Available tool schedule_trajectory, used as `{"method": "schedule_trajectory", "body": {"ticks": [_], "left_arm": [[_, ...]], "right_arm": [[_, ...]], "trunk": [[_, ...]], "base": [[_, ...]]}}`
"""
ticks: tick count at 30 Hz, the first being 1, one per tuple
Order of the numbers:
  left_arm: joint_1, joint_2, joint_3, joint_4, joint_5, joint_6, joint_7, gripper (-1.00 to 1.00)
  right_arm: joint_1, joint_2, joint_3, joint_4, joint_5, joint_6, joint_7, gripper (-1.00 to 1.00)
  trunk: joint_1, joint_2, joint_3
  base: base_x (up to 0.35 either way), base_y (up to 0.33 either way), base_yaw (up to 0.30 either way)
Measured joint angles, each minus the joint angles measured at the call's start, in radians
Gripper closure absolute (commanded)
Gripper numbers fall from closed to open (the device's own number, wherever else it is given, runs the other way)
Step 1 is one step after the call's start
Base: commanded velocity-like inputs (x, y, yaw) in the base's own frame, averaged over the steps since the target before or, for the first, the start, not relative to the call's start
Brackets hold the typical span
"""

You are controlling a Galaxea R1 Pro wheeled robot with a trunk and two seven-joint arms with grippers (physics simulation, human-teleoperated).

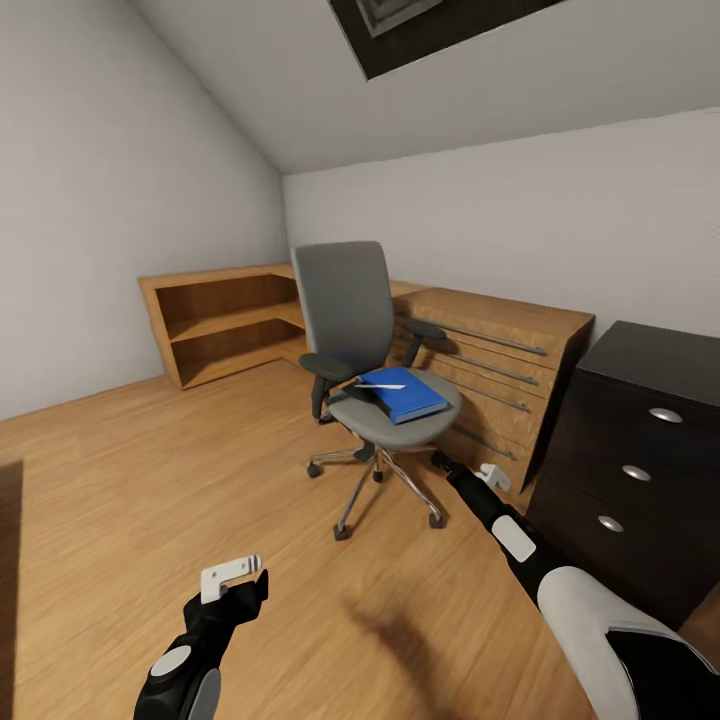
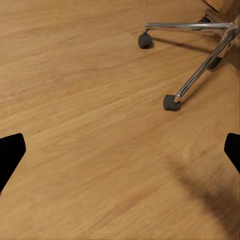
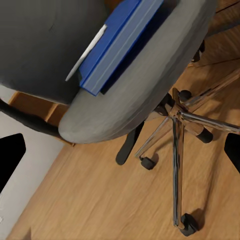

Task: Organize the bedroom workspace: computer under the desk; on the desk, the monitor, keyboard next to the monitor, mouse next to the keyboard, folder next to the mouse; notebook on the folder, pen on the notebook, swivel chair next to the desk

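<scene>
The right tool (image 1: 490,476) reaches toward the front edge of the grey padded swivel chair (image 1: 348,300), its fingers parted with nothing between them; the left tool (image 1: 232,573) hangs low over the bare wooden floor (image 1: 150,480), likewise released and empty. Just beyond the right tool, the flat bright blue rectangular folder (image 1: 405,395) lies flat on the chair's seat, with a thin pale strip (image 1: 380,386), perhaps the pen, lying on top. The folder's long axis runs diagonally, from the backrest side toward the seat's front right edge, nearest the black drawer-fronted worktop (image 1: 640,450). The risk, I judge: the chair rides on casters, so a nudge could roll it away, and tilting the folder during a pinch could send that loose strip sliding off
</scene>
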Motion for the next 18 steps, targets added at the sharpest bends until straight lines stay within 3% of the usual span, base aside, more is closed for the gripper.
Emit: {"method": "schedule_trajectory", "body": {"ticks": [18], "left_arm": [[0.0,-0.002,-0.001,0.0,-0.001,-0.004,0.021,-1.0]], "right_arm": [[0.0,-0.003,-0.001,0.0,0.002,0.0,0.0,-1.0]], "trunk": [[-0.008,0.004,0.07]], "base": [[-0.004,0.0,0.0]]}}
